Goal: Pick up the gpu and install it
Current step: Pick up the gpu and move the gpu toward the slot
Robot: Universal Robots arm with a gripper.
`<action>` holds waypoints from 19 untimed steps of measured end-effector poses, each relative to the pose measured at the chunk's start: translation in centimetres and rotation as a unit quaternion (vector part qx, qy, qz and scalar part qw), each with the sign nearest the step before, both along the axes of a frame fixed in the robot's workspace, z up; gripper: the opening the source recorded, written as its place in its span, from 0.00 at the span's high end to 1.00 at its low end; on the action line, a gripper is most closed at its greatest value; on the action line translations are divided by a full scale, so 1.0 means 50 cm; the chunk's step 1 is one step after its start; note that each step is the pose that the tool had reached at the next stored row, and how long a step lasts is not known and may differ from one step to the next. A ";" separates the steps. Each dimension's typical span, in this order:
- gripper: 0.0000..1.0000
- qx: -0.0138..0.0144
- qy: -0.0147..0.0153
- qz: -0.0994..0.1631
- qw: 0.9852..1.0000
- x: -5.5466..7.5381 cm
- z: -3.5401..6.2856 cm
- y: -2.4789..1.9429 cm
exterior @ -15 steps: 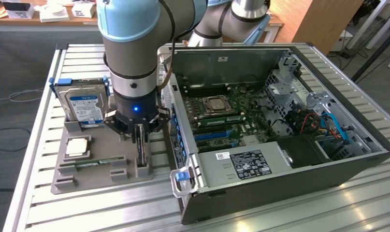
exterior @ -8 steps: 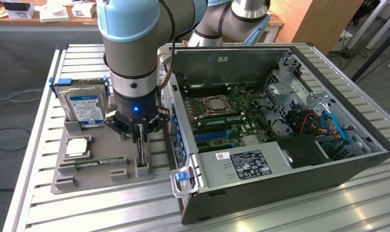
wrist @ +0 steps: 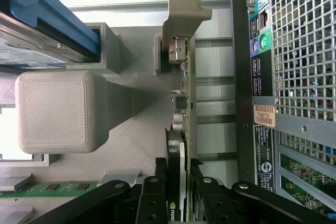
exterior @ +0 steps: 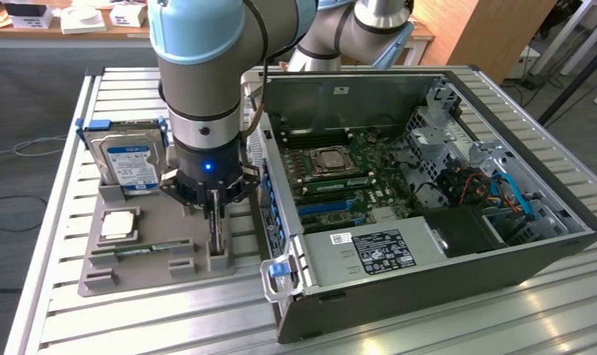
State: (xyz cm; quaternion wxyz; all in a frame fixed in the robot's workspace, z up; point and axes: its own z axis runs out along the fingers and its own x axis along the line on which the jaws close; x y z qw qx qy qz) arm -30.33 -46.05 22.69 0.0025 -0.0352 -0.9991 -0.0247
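A metal table (exterior: 130, 325) of pale ribbed slats stands on a dark grey floor (exterior: 22, 89). 1 thin pale cable (exterior: 17, 144) trails across the floor at the exterior view's left. Behind it, a wooden desk (exterior: 41, 33) carries white boxes (exterior: 127, 15). At the exterior view's right stand a wooden panel (exterior: 476, 29) and slanted metal legs (exterior: 564, 37). Soft, even light glints off the slats.

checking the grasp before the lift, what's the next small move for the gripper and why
Probably lift the gpu: the gripper already grips its edge while it stands upright in the tray slot.
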 end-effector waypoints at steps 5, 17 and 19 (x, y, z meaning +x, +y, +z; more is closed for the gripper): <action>0.73 0.000 0.000 0.000 1.000 0.001 0.000 0.0001; 0.73 0.000 0.000 0.000 1.000 0.002 0.004 0.0000; 0.73 0.000 0.000 0.000 1.000 0.002 0.012 -0.0001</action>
